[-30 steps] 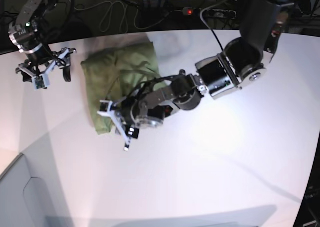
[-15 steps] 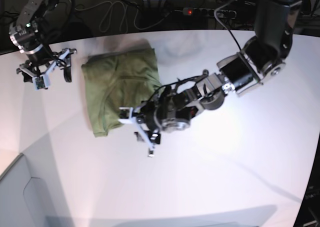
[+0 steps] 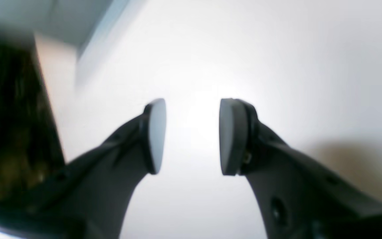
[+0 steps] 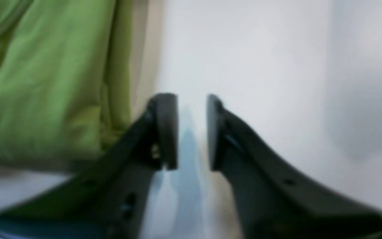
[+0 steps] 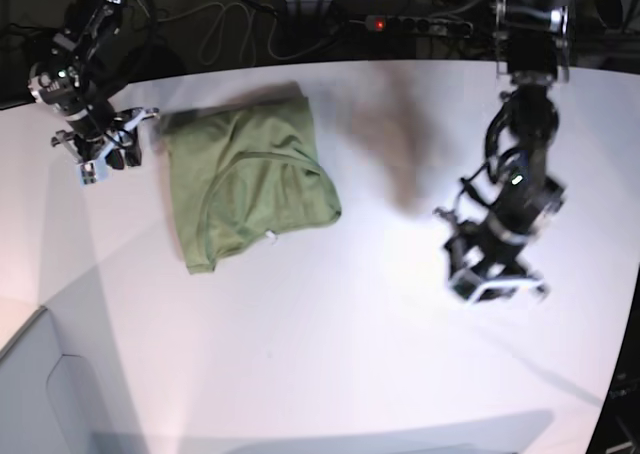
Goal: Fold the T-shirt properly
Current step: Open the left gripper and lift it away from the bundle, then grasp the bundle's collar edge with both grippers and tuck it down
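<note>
Looking out from my left gripper [image 3: 192, 136], I see its pads parted with only bare white table [image 5: 330, 344] between them, so it is released and carrying nothing; in the base view it hangs over open tabletop well apart from the cloth. My right gripper [image 4: 192, 131] shows a narrow gap between its pads with nothing caught in it, still moving and closing in the air just beside the edge of the T-shirt [image 5: 245, 184] without touching it, so I call it nearly drawn together and empty. The T-shirt lies flat on the table toward its far side, gathered into a compact, roughly rectangular packet with a curved seam showing on top and a small white tag at its near edge. I judge the folding mostly done, with at most a final tidy or one more fold left. A grey bin is partly in view.
</note>
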Controlling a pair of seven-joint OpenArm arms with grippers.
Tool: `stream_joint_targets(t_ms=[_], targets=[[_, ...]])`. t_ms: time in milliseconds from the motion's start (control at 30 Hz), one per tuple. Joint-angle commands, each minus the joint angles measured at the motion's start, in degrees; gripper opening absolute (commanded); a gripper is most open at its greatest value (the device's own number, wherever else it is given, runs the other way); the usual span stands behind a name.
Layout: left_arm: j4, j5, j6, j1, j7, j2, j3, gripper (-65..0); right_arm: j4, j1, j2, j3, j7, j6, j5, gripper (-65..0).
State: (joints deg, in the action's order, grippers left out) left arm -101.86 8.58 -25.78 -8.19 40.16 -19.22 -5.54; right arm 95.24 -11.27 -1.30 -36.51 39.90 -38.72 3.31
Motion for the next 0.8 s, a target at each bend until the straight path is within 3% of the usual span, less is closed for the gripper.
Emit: stream_joint_targets(t_ms=[0,33,233,500,767], targets=[[-1.3,-0.71,0.24,0.32,-1.44,0.54,-3.38,-39.8,0.63,0.23,-0.41,0.6,-1.35,-1.28,1.13,-60.7],[-1.21,-0.71,0.24,1.9,-1.44,0.89,-6.64,-39.8,0.36,-0.03,-0.41,1.92,-1.35,-1.28,1.13,-64.9],[-1.12,-0.71,0.24,8.76,-1.44,2.39,-17.62,-40.1,0.8,-2.58,0.55,9.92,-1.44,-1.28,1.22,-65.0],[-2.27,-0.8,0.24,13.68,-1.44,2.56,-22.46,-40.3,3.18,-6.1,2.93,11.85,-1.53,-1.28,1.13,-65.0],[-7.28,-0.8,0.15,16.58,-0.82,7.57,-24.92,-40.3,17.07,-11.19,3.01,10.45,-4.52,-1.28,1.22,-65.0]])
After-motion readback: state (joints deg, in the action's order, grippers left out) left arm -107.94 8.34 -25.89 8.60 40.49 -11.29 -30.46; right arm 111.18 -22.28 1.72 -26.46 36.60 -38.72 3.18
